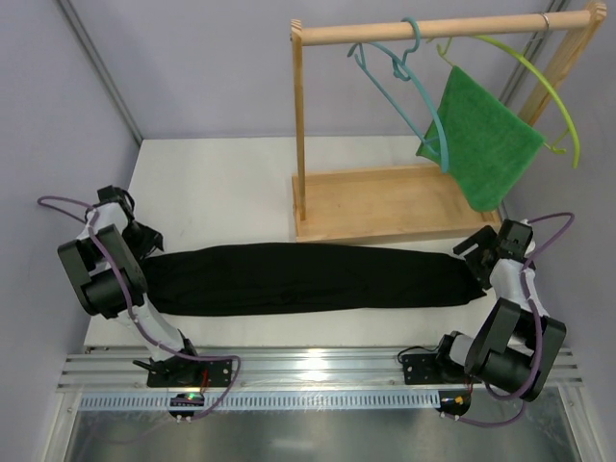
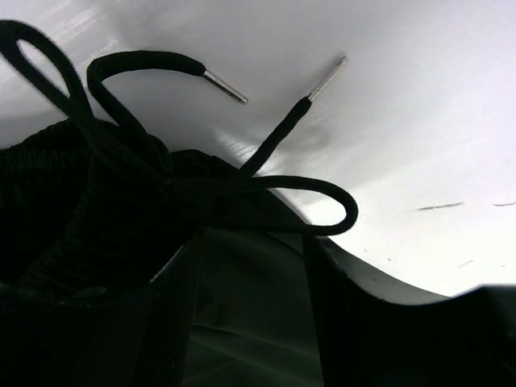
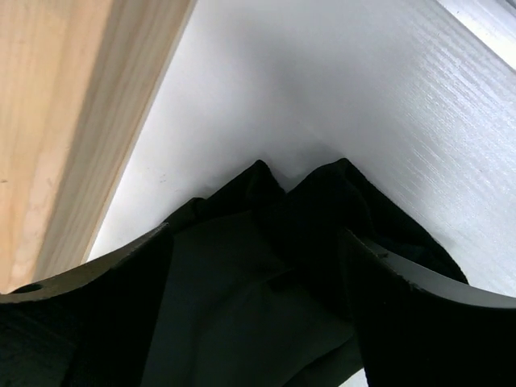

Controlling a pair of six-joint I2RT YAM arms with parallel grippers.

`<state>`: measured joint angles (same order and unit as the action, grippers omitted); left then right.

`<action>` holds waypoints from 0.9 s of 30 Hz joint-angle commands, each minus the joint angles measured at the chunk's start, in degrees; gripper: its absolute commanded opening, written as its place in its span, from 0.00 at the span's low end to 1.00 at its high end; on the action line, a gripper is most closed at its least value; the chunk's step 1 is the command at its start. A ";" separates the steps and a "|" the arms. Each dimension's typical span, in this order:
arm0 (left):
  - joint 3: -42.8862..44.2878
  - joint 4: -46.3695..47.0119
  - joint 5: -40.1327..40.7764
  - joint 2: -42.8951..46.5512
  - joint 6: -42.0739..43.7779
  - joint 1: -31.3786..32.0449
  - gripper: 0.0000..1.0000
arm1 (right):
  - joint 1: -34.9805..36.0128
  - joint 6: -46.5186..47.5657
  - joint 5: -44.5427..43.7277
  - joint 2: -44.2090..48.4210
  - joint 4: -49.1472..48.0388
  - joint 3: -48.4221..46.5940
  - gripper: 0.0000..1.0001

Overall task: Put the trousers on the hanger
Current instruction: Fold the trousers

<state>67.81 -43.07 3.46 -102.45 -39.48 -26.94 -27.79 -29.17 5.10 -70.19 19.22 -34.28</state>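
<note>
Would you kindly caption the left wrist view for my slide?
Left gripper at the trousers' waistband, knotted drawstring with metal tips sprawled on white table.

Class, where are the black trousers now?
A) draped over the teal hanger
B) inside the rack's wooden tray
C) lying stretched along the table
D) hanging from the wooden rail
C: the trousers lie flat along the table, while the teal hanger hangs bare on the rail.

plain black trousers (image 1: 308, 279), teal hanger (image 1: 391, 96)
</note>
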 commanded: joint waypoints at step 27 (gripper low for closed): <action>-1.28 3.96 -9.35 10.52 -4.64 3.74 0.54 | -18.00 -1.68 12.73 7.10 0.13 7.38 1.00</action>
<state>66.15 -40.91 -3.90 -92.68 -43.59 -23.55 -45.56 -31.35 13.76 -61.56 23.64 -28.88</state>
